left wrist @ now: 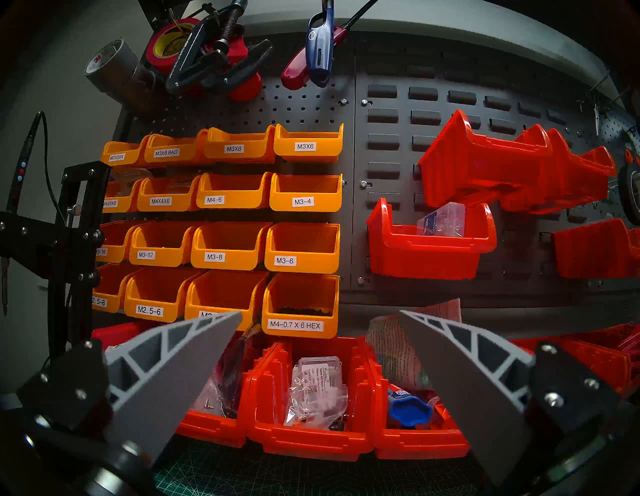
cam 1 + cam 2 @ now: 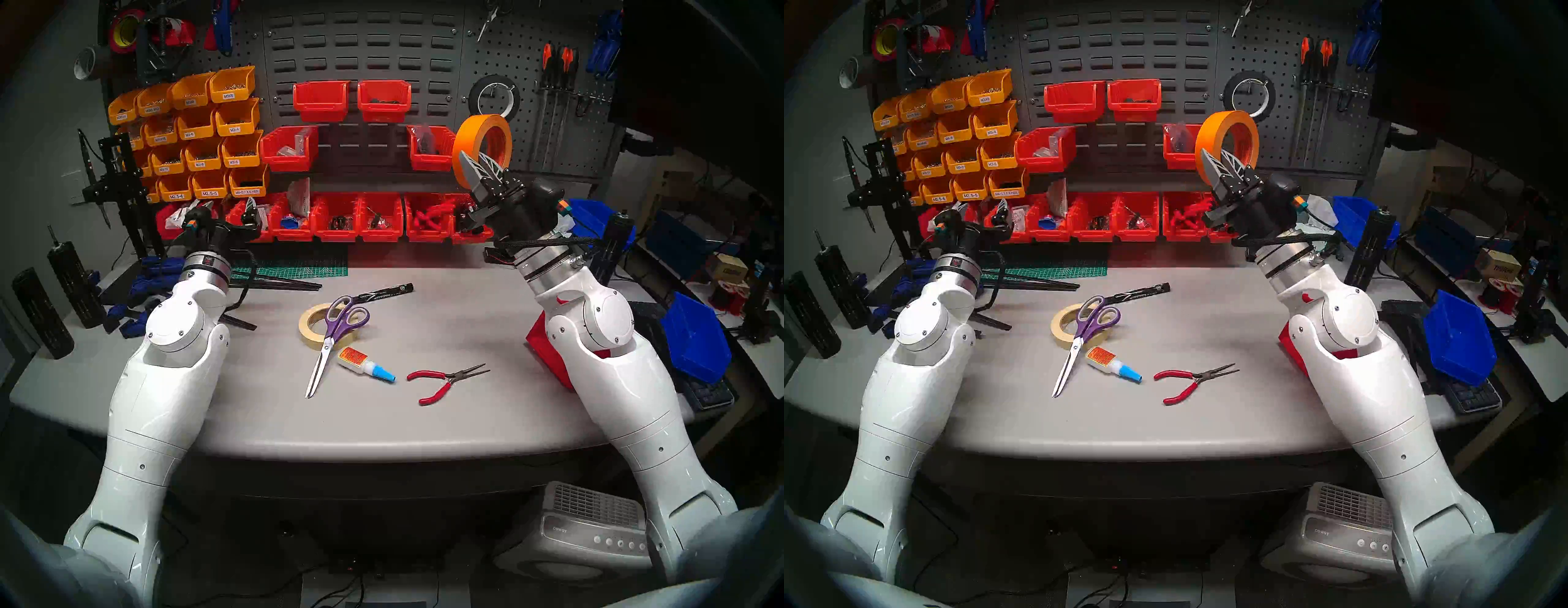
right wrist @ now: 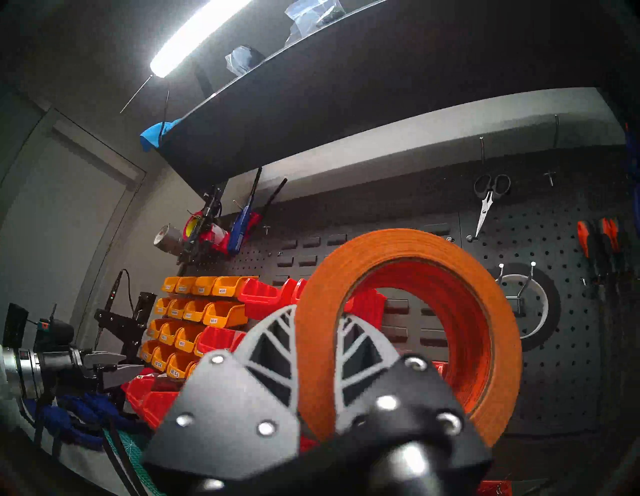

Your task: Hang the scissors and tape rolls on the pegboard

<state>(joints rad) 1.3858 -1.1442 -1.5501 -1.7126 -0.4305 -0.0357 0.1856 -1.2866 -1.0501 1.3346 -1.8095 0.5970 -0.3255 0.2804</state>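
On the grey surface [image 2: 445, 424], nearest the robot, the scissors [image 2: 335, 335] lie with their purple handles resting across the cream tape roll [image 2: 322, 329], blades pointing toward 7 o'clock; a glue bottle [image 2: 365, 364] sits just beside the blades and red pliers [image 2: 445, 380] lie at 4 o'clock from them. These wait their turn.

The step in hand is hanging the orange tape roll [image 2: 482, 146]. The right hand [image 2: 481, 167] is pinched narrow on the roll's lower wall, one finger outside and one inside the hole, and the roll stands on edge above it, raised clear of the red bins [image 2: 360, 218]. The left hand [image 1: 320, 367] stands wide and empty over at 9 o'clock, facing the yellow bins [image 1: 242, 221].

In my judgement, what matters now is keeping the open hole square to the pegboard [image 2: 543, 140]. The black tape roll [image 2: 494, 98] already hangs on a double wire hook [image 3: 516, 280] at 1 o'clock from the orange roll, so either thread onto that hook in front of it or pick a free peg nearby. Carry the upper arc of the roll above the hook tips, push toward the board until the tips show through the hole, then lower before letting go. The grip is low on the wall, so the roll may tilt; a slow approach helps. Steer clear of the screwdrivers [image 2: 558, 85] at 3 o'clock.
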